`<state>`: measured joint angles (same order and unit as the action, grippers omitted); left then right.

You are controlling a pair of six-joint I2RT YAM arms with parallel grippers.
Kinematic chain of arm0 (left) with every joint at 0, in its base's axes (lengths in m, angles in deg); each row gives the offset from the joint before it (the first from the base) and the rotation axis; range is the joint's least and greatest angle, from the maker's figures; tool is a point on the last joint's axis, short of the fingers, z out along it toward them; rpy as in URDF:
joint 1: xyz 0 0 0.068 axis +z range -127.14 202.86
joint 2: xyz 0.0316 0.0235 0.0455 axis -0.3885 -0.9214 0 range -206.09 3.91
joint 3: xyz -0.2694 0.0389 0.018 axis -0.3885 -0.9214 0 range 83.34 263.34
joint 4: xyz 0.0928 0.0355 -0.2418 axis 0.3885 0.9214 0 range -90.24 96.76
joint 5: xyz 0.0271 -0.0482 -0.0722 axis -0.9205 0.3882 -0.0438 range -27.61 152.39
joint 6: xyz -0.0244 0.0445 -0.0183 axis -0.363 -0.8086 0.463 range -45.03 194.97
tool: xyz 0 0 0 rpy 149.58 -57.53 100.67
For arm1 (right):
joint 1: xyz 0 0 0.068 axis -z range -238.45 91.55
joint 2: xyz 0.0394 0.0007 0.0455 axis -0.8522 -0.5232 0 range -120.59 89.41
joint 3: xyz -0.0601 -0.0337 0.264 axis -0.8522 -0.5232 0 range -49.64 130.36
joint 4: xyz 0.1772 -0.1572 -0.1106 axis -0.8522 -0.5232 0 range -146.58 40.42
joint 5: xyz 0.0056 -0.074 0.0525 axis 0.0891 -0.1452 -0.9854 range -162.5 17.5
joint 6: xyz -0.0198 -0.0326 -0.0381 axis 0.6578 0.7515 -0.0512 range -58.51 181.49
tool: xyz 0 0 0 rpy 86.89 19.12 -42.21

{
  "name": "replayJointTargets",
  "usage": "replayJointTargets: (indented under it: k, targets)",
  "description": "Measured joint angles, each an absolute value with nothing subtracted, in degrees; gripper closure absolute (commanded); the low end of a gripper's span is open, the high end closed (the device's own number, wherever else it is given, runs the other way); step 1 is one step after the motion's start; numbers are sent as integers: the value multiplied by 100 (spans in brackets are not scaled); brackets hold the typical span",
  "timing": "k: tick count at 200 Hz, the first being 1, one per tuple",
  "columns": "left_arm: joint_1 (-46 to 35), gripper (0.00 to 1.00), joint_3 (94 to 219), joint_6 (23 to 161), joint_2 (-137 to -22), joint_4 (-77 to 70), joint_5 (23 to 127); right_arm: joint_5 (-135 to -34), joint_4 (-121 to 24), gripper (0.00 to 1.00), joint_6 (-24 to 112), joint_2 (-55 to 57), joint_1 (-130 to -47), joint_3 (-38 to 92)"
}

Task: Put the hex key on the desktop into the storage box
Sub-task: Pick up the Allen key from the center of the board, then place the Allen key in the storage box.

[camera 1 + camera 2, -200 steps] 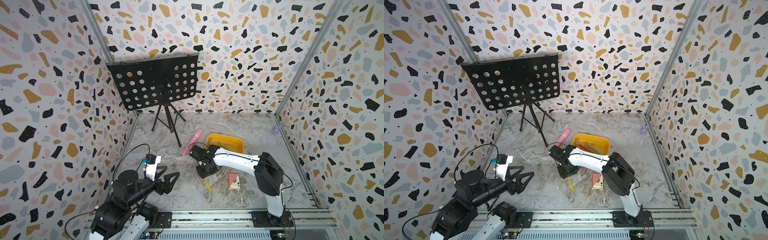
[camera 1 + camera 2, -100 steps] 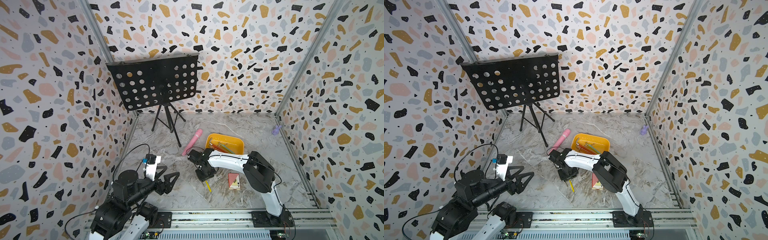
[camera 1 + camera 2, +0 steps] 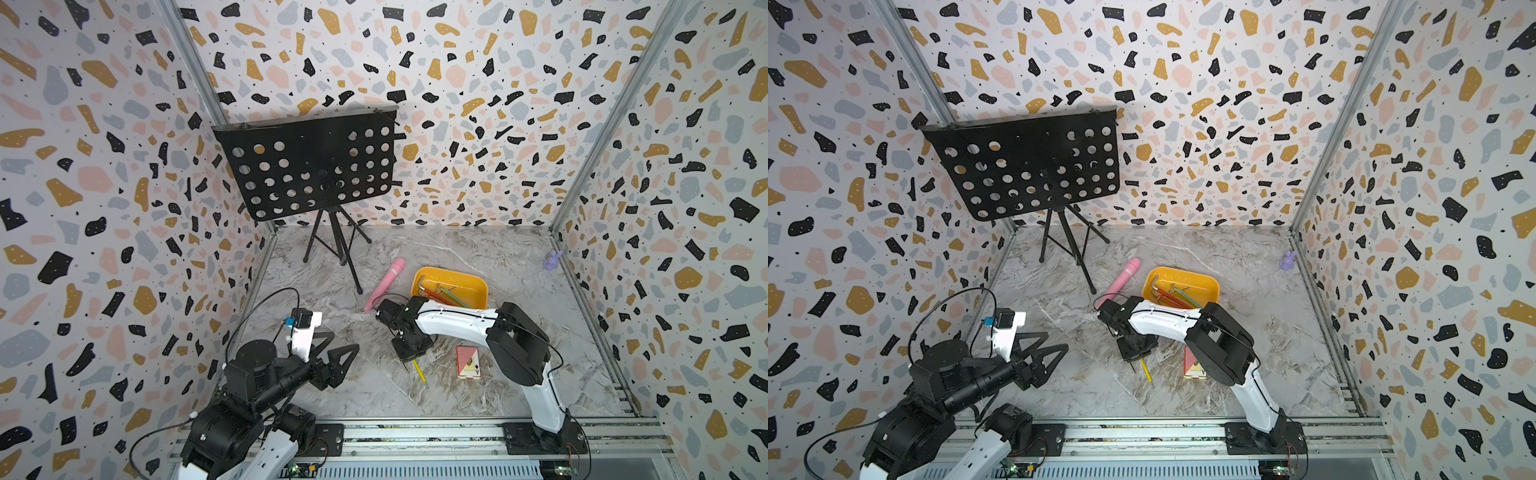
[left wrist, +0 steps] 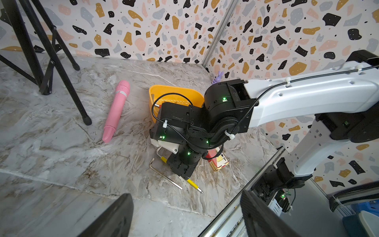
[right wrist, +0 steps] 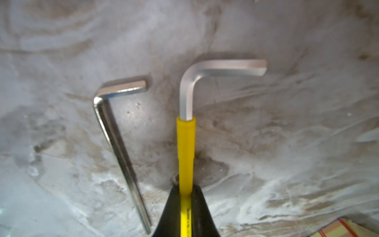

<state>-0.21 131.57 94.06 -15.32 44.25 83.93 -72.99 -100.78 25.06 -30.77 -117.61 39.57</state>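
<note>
Now the right arm (image 3: 453, 322) is pointing down at the tabletop (image 3: 365, 399), and its jaws are clenching the yellow-sleeved hex key (image 5: 185, 147) by the sleeve, as the right wrist view is showing clearly. The bare bent end of this key is sticking out beyond the jaws, close over the marble surface. I cannot tell if the key is still touching the surface. A plain steel hex key (image 5: 121, 156) is lying flat just beside it. The two are not touching, and both short legs are turning to the same side. In both top views this spot is lying on the near side of the storage box (image 3: 451, 272), apart from it, and the red playing-card box (image 3: 468, 361) is lying near, on the robot's right. The storage box is already holding several other hex keys (image 3: 440, 291), some with coloured sleeves. A pink cylindrical object (image 3: 384, 282) is lying just beside the box, on its left. The left arm (image 3: 266, 374) is hanging low over the left front part of the tabletop, well apart from the keys, and its jaws are standing released, holding nothing. At the back, a black music stand (image 3: 307, 166) is standing on its tripod, and a small purple figurine (image 3: 552, 259) is sitting by the right wall.
</note>
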Motion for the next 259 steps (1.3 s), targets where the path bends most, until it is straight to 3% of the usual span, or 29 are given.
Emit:
replayJointTargets:
  k: [56, 103, 152, 202, 259]
  targets:
    - [-18, 14, 13157, 9406, -1532, 4425, 8393, -7052, -10036, 100, 2484, -2948, -11774, 3950]
    - [-18, 14, 13157, 9406, -1532, 4425, 8393, -6602, -10045, 100, 2928, -1847, -11685, 3985]
    - [-16, 14, 13157, 9406, -1532, 4425, 8393, -6615, -10036, 100, 4375, -1014, -10428, 4517]
    - [-16, 14, 13157, 9406, -1532, 4425, 8393, -7041, -10008, 100, 6130, -1305, -8950, 4888]
    - [-16, 14, 13157, 9406, -1549, 4425, 8395, -7467, -9970, 100, 7525, -2343, -8686, 4952]
